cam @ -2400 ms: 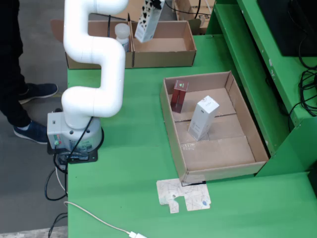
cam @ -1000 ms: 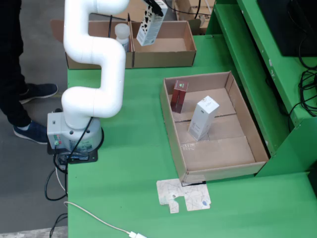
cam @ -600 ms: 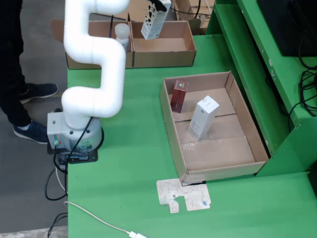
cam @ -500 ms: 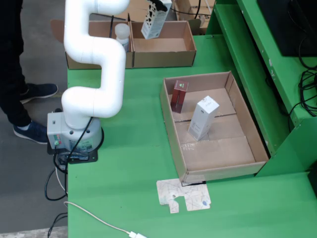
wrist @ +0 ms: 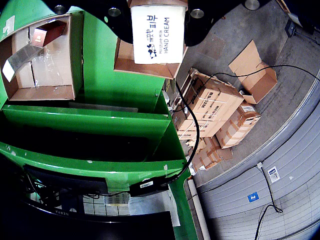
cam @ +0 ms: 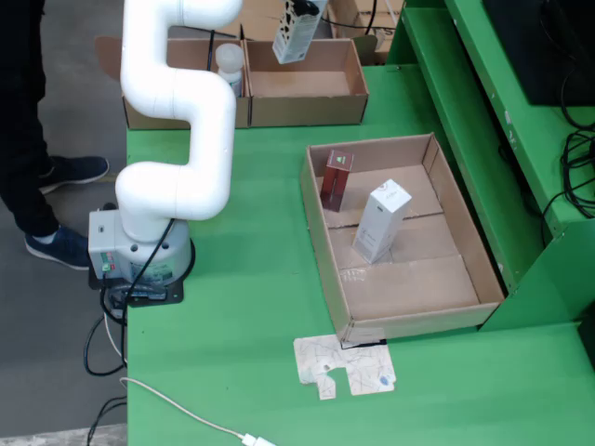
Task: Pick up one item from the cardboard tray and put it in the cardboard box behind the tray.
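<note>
My gripper is at the top of the fixed view, shut on a white hand cream box held in the air over the open cardboard box behind the tray. In the wrist view the hand cream box sits between the black fingers, with the cardboard box just beyond it. The cardboard tray holds an upright dark red box and a leaning white box. The tray also shows in the wrist view.
A second cardboard box with a white bottle stands left of the target box. The arm's base is at the table's left edge. A person's legs stand at left. A green shelf rises on the right. A paper cutout lies in front of the tray.
</note>
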Tool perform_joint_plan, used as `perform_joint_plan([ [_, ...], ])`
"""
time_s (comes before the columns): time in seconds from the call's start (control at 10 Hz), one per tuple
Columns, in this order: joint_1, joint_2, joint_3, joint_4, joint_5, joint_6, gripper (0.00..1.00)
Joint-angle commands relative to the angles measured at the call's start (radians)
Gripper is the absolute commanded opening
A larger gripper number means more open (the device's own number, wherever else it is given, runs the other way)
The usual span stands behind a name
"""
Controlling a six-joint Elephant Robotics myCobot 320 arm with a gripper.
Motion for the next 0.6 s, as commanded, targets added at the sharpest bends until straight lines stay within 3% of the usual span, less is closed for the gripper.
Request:
perform_joint_plan([
  [0.0, 0.005, -0.014, 0.021, 0.062, -0.03, 0.021, 0.0],
  [0.5, 0.009, -0.031, 0.021, 0.092, -0.046, 0.016, 0.0],
])
